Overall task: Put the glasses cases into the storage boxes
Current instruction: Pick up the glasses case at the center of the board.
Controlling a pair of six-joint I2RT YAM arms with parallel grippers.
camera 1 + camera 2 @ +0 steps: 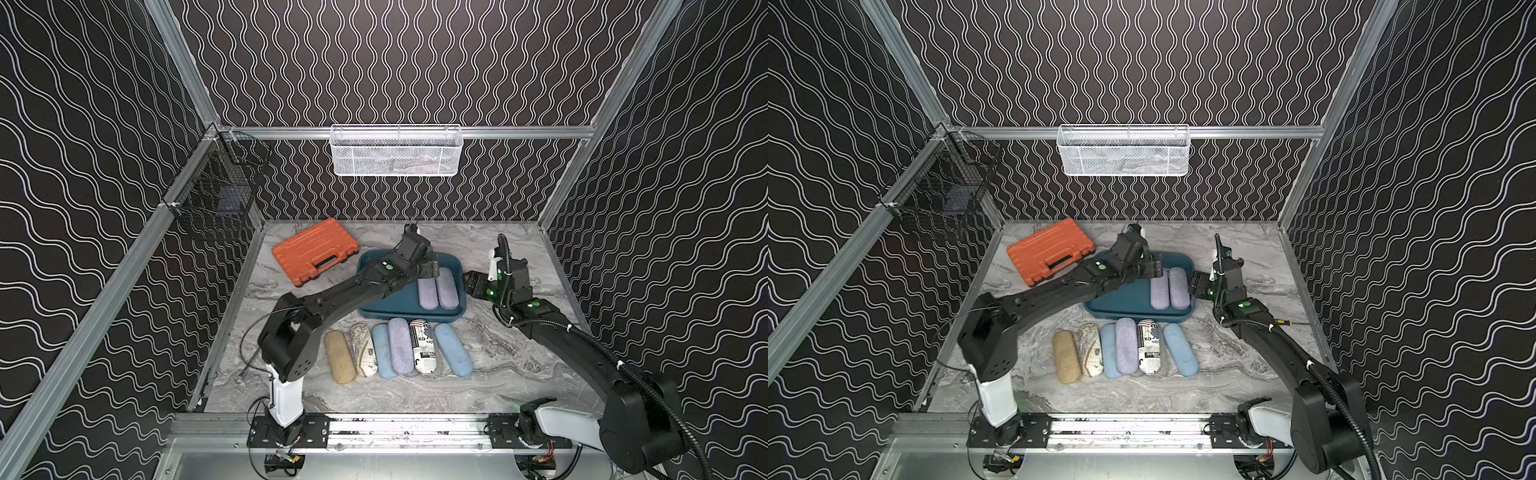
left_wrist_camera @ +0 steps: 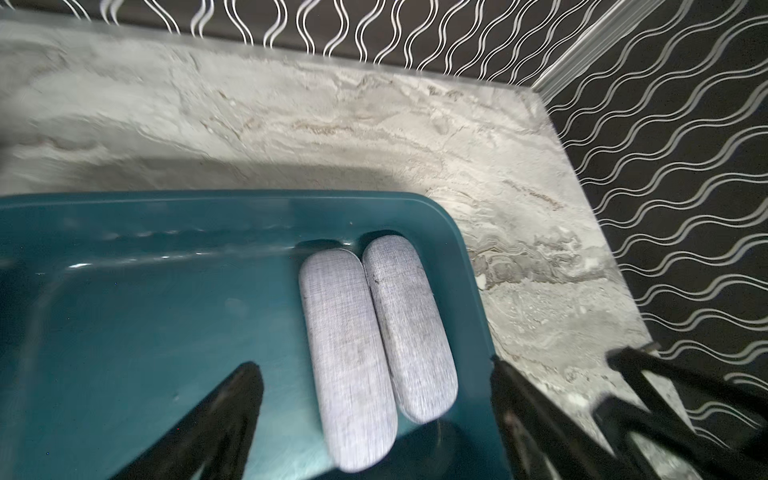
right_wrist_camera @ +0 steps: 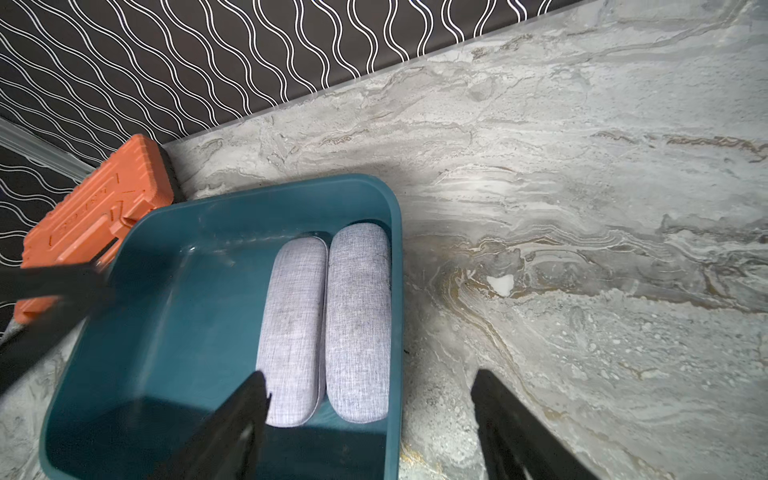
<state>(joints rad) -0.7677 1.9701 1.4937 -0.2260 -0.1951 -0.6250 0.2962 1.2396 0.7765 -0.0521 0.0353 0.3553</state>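
The left arm (image 1: 332, 301) hides much of the teal tray (image 1: 399, 307), and contents of the white mesh basket (image 1: 395, 151) are indistinct.

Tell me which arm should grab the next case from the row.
Probably left: the right gripper hangs still, empty beside the teal tray; the left gripper is open and already moving over the tray.

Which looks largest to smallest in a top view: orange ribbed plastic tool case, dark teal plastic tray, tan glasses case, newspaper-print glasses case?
1. dark teal plastic tray
2. orange ribbed plastic tool case
3. tan glasses case and newspaper-print glasses case: look alike, not ranked.
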